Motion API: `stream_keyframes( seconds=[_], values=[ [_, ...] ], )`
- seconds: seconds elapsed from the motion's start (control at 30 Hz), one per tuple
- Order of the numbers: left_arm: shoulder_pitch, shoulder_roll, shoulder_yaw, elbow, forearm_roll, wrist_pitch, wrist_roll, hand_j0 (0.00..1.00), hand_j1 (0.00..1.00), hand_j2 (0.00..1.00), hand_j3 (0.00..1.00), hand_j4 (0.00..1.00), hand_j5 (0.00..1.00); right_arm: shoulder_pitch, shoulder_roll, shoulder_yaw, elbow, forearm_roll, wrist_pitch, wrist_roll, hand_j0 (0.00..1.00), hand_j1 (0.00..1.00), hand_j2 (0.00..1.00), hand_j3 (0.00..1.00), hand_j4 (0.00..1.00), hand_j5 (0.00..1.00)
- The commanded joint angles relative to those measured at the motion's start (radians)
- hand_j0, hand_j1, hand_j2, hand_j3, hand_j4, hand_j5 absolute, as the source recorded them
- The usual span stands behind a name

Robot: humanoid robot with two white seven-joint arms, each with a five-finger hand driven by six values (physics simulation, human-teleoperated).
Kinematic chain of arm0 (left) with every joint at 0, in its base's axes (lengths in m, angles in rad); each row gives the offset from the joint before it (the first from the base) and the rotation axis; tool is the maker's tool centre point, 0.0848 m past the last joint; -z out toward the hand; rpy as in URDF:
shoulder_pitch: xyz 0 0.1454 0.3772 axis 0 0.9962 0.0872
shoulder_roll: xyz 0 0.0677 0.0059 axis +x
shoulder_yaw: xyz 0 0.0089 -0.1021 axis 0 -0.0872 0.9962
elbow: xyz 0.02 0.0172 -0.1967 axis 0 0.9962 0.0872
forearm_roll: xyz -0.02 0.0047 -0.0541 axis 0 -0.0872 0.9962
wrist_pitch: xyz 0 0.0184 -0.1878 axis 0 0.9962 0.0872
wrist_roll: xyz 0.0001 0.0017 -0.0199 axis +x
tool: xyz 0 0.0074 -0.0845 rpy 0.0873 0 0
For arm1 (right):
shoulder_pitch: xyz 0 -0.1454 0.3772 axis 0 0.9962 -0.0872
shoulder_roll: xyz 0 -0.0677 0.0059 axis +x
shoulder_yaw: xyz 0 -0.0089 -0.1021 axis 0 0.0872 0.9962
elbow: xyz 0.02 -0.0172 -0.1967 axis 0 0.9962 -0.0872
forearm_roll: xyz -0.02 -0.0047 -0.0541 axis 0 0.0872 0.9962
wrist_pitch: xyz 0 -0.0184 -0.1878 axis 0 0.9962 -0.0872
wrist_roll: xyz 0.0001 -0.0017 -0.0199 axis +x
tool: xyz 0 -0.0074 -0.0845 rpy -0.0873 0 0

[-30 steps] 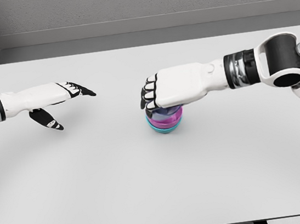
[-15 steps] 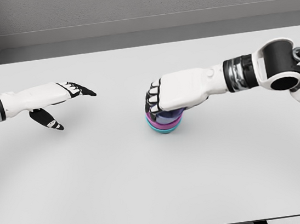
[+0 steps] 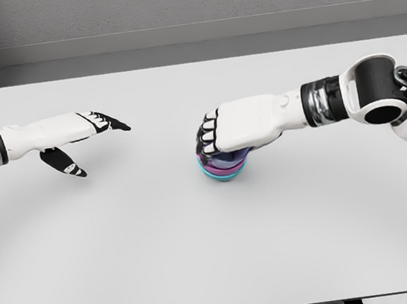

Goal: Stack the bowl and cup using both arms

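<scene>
Dark strip running under worktop (image 3: pixel 204 272) front edge. Worktop lying pale grey, matte. Cup (image 3: pixel 225 156) sitting in pink bowl (image 3: pixel 223 172) mid-worktop; right hand (image 3: pixel 239 126) fingers curling around cup. Left hand (image 3: pixel 66 136) hovering well apart, fingers spread, holding nothing. Grey wall (image 3: pixel 184 1) standing behind.

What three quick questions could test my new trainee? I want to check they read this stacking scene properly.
1. True or false: the open left hand touches the stack.
2. Which hand is curled over the purple cup?
3. The purple cup sits in: A) a pink bowl, B) a red tray, C) a black box.

Key: 1 false, it hovers apart over the white table; 2 the right hand; 3 A.
</scene>
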Motion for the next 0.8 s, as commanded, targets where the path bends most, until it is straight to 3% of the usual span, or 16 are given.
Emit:
stream_keyframes(
  seconds=[0.0, 0.13, 0.23, 0.4, 0.47, 0.77],
  values=[
    [0.000, 0.001, 0.001, 0.000, 0.007, 0.003, 0.000, 1.00, 1.00, 1.00, 1.00, 1.00, 1.00, 0.000, 0.000, -0.001, 0.000, -0.005, 0.003, 0.000, 1.00, 1.00, 1.00, 1.00, 1.00, 1.00],
    [0.000, 0.003, 0.001, 0.000, 0.008, 0.003, 0.000, 1.00, 1.00, 1.00, 1.00, 1.00, 1.00, 0.000, -0.009, -0.026, 0.000, -0.005, 0.003, 0.000, 1.00, 1.00, 1.00, 1.00, 1.00, 1.00],
    [0.000, 0.004, 0.001, 0.000, 0.008, 0.003, 0.000, 1.00, 1.00, 1.00, 1.00, 1.00, 1.00, 0.011, -0.037, -0.138, 0.078, -0.008, 0.003, 0.000, 1.00, 1.00, 1.00, 1.00, 1.00, 1.00],
    [0.000, 0.003, 0.002, 0.000, 0.007, 0.003, 0.000, 1.00, 1.00, 1.00, 1.00, 1.00, 1.00, 0.034, -0.048, -0.263, 0.419, -0.018, 0.003, 0.000, 1.00, 1.00, 1.00, 1.00, 1.00, 1.00],
    [0.009, 0.001, 0.005, 0.011, 0.008, 0.003, 0.000, 1.00, 1.00, 1.00, 1.00, 1.00, 1.00, 0.034, -0.042, -0.262, 0.506, -0.013, 0.003, 0.000, 1.00, 1.00, 1.00, 1.00, 1.00, 1.00],
    [0.014, 0.008, 0.005, 0.023, 0.008, 0.003, 0.000, 1.00, 1.00, 1.00, 1.00, 1.00, 1.00, 0.051, -0.054, -0.266, 0.533, -0.010, 0.003, 0.000, 1.00, 1.00, 1.00, 1.00, 1.00, 1.00]
  ],
)
